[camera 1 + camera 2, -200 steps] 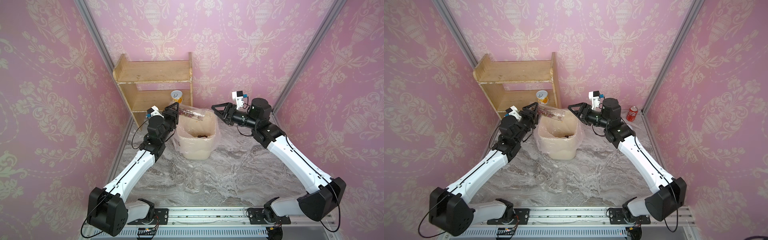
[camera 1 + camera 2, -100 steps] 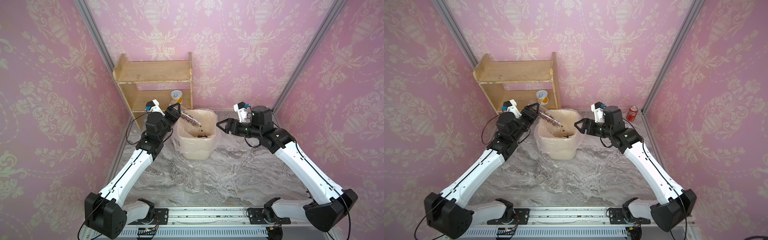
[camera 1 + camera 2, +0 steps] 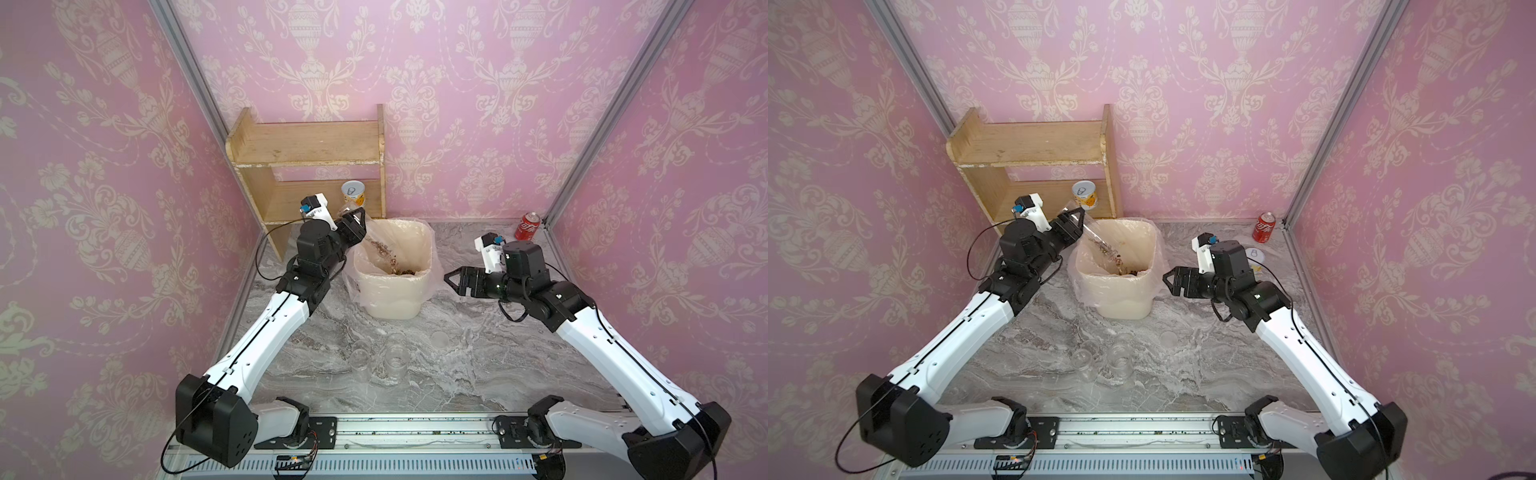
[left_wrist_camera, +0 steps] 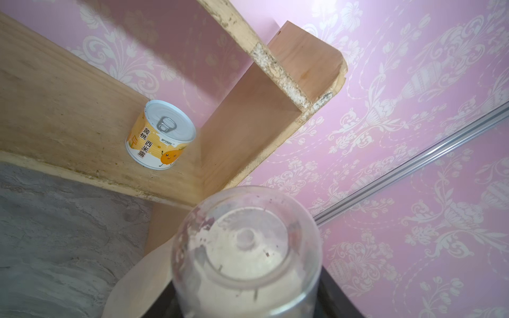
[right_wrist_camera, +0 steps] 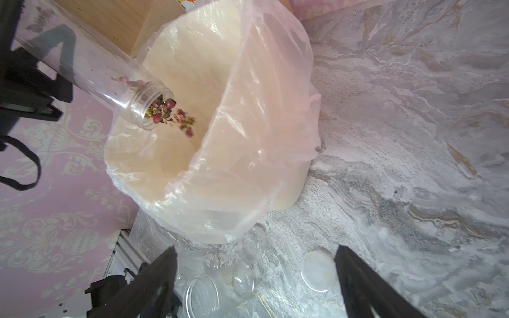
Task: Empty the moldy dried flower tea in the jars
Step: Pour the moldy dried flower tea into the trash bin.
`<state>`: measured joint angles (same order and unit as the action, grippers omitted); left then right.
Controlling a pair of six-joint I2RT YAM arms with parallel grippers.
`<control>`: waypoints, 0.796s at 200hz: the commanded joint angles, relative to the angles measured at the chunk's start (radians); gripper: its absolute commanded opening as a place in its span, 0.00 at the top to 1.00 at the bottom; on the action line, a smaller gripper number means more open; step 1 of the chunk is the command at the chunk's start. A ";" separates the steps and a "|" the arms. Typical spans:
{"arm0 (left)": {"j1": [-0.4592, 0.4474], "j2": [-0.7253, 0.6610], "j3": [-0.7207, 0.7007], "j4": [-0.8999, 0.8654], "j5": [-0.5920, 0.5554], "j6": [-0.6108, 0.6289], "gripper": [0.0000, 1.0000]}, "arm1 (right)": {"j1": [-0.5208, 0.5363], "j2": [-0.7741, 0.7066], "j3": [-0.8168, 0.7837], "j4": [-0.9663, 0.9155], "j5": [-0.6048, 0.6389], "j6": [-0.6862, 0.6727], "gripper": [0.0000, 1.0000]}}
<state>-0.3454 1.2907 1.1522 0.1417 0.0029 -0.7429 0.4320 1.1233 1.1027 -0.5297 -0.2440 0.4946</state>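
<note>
Carrying everything else, the grey marbled worktop [image 3: 478,374] runs from wall to wall. A wooden shelf [image 3: 307,143] stands behind the bin [image 3: 392,299], a cream tub lined with a clear bag. The left gripper [image 3: 357,218] hangs over the bin's back left rim, its jaws clamped on the base end of the tall jar [image 5: 91,68]. That jar is tilted mouth-down into the bin, with no lid on it. The right gripper [image 3: 451,282] hovers just right of the bin, clear of its wall, its jaws spread wide and holding nothing. Two short jars [image 3: 359,359] stand open in front of the bin, close together. A red cola can [image 3: 528,226] stands well right of the bin by the back wall. A yellow-white tin [image 3: 353,194] sits on the shelf's lower board, behind the bin. A round clear lid [image 3: 439,338] lies flat in front of the bin, to the right of the jars. The dried flower tea [image 5: 165,110] spills from the tall jar's mouth, and a dark heap of it lies inside the bin.
</note>
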 commanded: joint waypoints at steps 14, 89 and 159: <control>-0.064 0.009 0.077 -0.055 -0.084 0.238 0.71 | -0.005 -0.083 -0.090 0.025 0.102 -0.040 0.05; -0.240 0.052 0.143 -0.108 -0.308 0.653 0.71 | -0.005 -0.161 -0.188 0.046 0.125 -0.045 0.04; -0.345 0.086 0.151 -0.075 -0.476 0.856 0.70 | -0.005 -0.163 -0.200 0.055 0.121 -0.035 0.04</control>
<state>-0.6930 1.3819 1.2732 0.0586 -0.3843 0.0700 0.4320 0.9806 0.9161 -0.4896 -0.1371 0.4698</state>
